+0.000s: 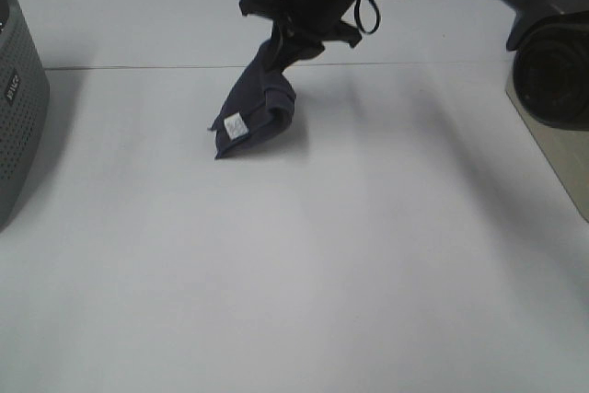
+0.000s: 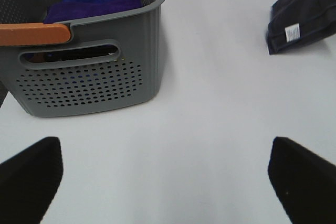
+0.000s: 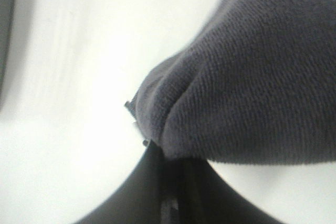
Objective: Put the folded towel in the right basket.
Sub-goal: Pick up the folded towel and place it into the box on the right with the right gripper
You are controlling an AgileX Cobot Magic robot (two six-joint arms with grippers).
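Note:
The folded towel (image 1: 253, 112) is dark grey with a small white label. Its lower end hangs clear of the white table and its upper end is pulled up. My right gripper (image 1: 283, 43) is shut on that upper end; the right wrist view shows the towel (image 3: 252, 72) bunched between the closed fingers (image 3: 173, 187). The towel also shows in the left wrist view (image 2: 304, 17), far from my left gripper (image 2: 165, 182), which is open and empty over bare table. A pale container (image 1: 552, 149), cut off at the right edge, stands where the right basket would be.
A grey perforated basket (image 1: 18, 108) stands at the left edge. The left wrist view shows it (image 2: 89, 82) with an orange handle (image 2: 34, 34) and purple towels (image 2: 92, 1) inside. The right arm's dark elbow (image 1: 552, 66) sits at the far right.

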